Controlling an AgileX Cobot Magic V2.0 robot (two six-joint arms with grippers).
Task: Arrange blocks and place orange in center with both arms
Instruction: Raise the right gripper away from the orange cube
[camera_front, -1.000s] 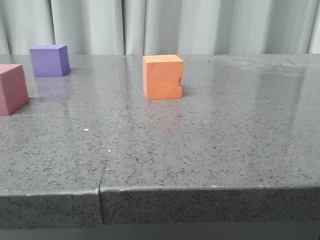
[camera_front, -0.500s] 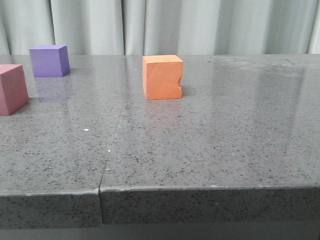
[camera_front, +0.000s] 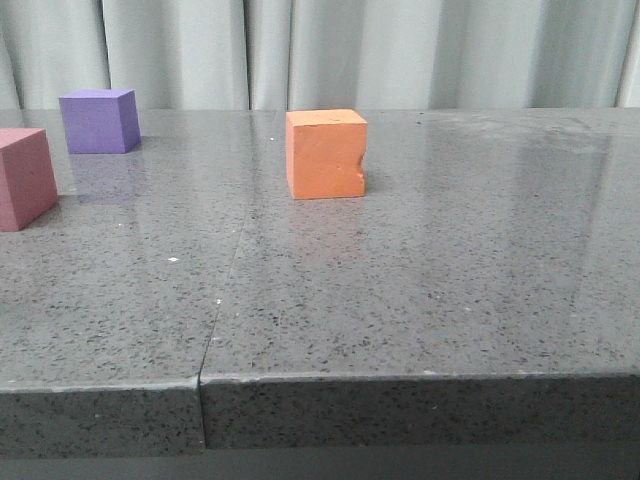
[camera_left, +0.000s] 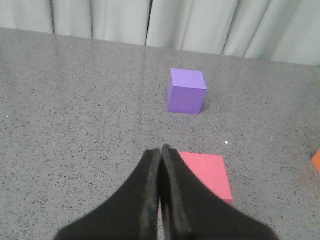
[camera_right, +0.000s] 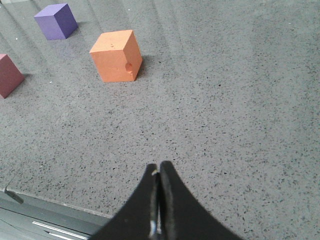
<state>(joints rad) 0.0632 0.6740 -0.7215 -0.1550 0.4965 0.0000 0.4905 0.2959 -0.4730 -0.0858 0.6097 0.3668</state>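
Observation:
The orange cube (camera_front: 326, 153) with a notch in its right edge stands near the table's middle; it also shows in the right wrist view (camera_right: 116, 56). The purple cube (camera_front: 98, 120) sits at the far left, also in the left wrist view (camera_left: 186, 90). The pinkish-red cube (camera_front: 24, 177) is at the left edge, cut off by the frame. My left gripper (camera_left: 160, 148) is shut and empty, above and just beside the pinkish-red cube (camera_left: 207, 174). My right gripper (camera_right: 158, 164) is shut and empty near the table's front edge, well short of the orange cube. Neither gripper shows in the front view.
The grey speckled table (camera_front: 420, 280) has a seam (camera_front: 222, 290) running front to back left of the middle. Its front edge (camera_front: 400, 378) is close to the camera. A pale curtain (camera_front: 350, 50) hangs behind the table.

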